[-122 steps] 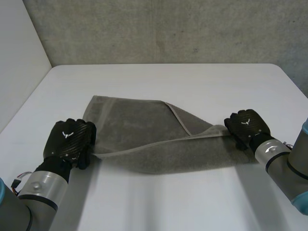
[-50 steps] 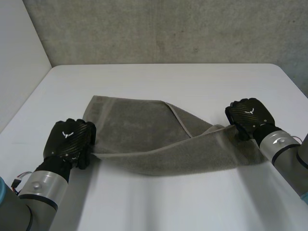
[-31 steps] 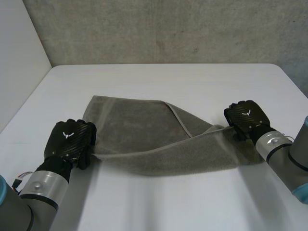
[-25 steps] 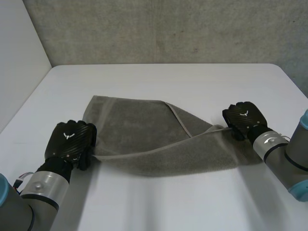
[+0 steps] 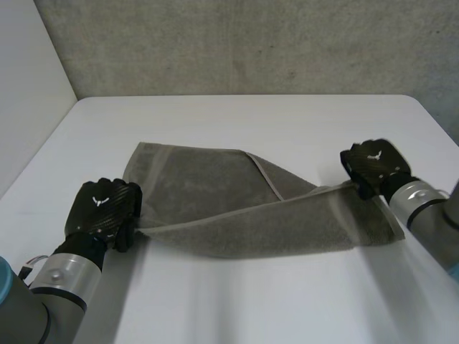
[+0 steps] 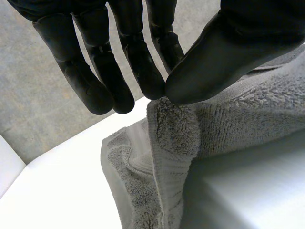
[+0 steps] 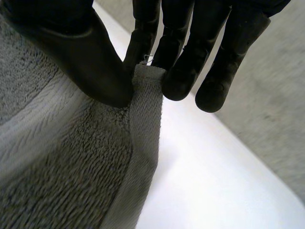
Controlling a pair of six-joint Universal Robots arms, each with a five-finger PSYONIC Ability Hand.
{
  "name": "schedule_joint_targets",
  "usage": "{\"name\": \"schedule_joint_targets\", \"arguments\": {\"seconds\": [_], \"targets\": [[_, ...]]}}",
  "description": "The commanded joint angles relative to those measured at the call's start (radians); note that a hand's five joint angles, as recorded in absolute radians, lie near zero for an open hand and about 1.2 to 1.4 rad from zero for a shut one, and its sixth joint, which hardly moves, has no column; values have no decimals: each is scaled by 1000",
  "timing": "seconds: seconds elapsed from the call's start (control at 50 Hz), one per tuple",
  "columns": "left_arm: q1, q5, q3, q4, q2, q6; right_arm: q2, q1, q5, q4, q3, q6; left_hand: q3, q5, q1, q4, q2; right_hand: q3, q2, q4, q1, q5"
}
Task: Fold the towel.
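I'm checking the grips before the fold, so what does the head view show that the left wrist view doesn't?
From the head view: the whole grey towel, its near edge held up between the two hands, the right hand at the right corner, the far part lying on the white table. From the left wrist view: the thumb and fingers of the left hand pinching the corner hem, seen close. Shared: the left hand shut on the towel's corner.

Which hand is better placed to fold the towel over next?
Probably the left hand. It pinches a near corner of the towel, and the flat far corner lies straight ahead of it. The right hand also pinches a corner, but the towel there is doubled over.
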Motion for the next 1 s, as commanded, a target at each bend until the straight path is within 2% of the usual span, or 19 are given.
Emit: {"name": "schedule_joint_targets", "arguments": {"seconds": [0.02,0.08,0.12,0.14,0.18,0.22,0.24,0.26,0.28,0.3,0.32,0.34,0.5,0.68,0.9,1.0], "targets": [[3,1,-2,0,4,0,-142,-5,-19,66,71,-17,-147,-266,-7,-117,-112,74,88,64,184,102],[3,-1,-3,0,4,0,-147,-5,-27,117,68,-33,-147,-266,-7,-117,-112,74,88,64,184,102],[3,-1,-3,-2,6,0,-127,-10,-35,256,39,-109,-147,-266,-7,-117,-112,74,88,64,184,102],[3,-1,-3,-2,6,0,-127,-10,-35,257,39,-109,-147,-266,-7,-117,-112,74,88,64,184,102],[3,1,-3,-2,7,0,-70,-5,-24,364,4,-225,-147,-266,-7,-117,-112,74,88,64,184,102],[3,-1,-3,-2,9,0,-50,-8,-21,394,-6,-269,-147,-266,-7,-117,-112,74,88,64,184,102],[3,-1,-3,-2,9,0,-47,-7,-18,395,-7,-293,-147,-266,-7,-117,-112,-68,-53,-77,43,-39],[3,1,-3,-2,10,0,-47,-7,-18,395,-7,-294,-147,-266,-7,-117,-112,-69,-55,-79,41,-40],[3,1,-3,-2,10,0,-49,-7,-13,389,-6,-295,-147,-266,-7,-117,-112,-534,-520,-544,-424,-505],[3,1,-3,-2,10,0,-49,-7,-13,389,-6,-295,-147,-266,-7,-117,-112,-539,-524,-548,-428,-510],[3,1,-3,-2,10,0,-50,-7,-12,379,-6,-286,-147,-266,-7,-117,-112,-885,-870,-894,-774,-856],[3,1,-3,-2,12,0,-50,-7,-15,364,-1,-271,-147,-266,-7,-117,-112,-1010,-996,-1020,-900,-982],[3,1,-3,-2,10,0,-85,1,-19,200,52,-157,-147,-266,-7,-117,-112,-1026,-1012,-1036,-916,-998],[3,1,-3,-2,10,0,-84,12,-13,35,103,-140,-147,-266,-7,-117,-112,-1011,-997,-1021,-901,-983],[1,1,-3,0,4,2,-68,87,1,2,54,-142,-147,-266,-7,-117,-112,-1020,-1006,-1030,-910,-992],[3,1,-2,0,3,2,49,88,16,68,-32,-149,-147,-266,-7,-117,-112,-1003,-988,-1012,-892,-974]]}}
